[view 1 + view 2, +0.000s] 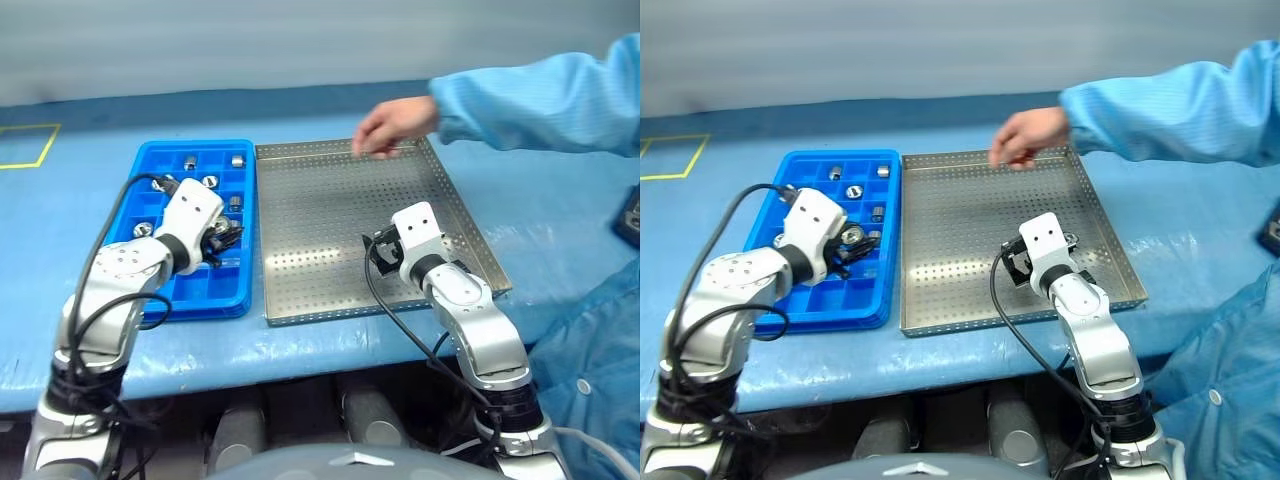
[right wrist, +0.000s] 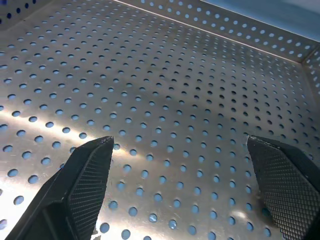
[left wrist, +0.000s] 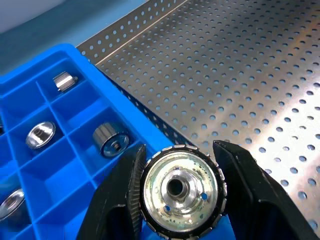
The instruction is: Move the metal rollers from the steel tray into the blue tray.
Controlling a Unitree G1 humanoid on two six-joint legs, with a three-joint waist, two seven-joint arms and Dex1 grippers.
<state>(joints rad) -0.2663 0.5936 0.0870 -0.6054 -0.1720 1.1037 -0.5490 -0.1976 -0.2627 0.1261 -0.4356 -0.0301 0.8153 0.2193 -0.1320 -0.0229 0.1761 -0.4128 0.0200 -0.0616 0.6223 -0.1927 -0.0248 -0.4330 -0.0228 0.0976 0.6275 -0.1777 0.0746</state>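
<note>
Left gripper (image 3: 177, 192) clamped on a metal roller (image 3: 180, 187), both black fingers (image 3: 120, 200) pressed against its knurled rim, bore facing the wrist camera. Held above the blue tray (image 1: 150, 285), near the edge beside the steel tray (image 1: 330, 215), not yet inside any compartment. Several rollers already seated in cells of the blue tray: three (image 3: 111, 140) close by in the left wrist view, others further along the grid. Right gripper (image 2: 185, 185) hanging over the steel tray with jaws wide apart and nothing between them; bare perforated sheet below, no roller visible there. A person's hand (image 1: 392, 125) in the air over the far rim of the steel tray. Main risk, judged from here: release while straddling a divider or the rim, leaving the roller tipped on an edge, or rolling onto the desk (image 1: 60, 220). Second risk: lowering into a cell already filled, knocking one roller against another. Grip only on the curved rim, so likely to slip if the wrist tilts further. Also possible: contact with the person's hand if the right arm sweeps toward that far rim.
</note>
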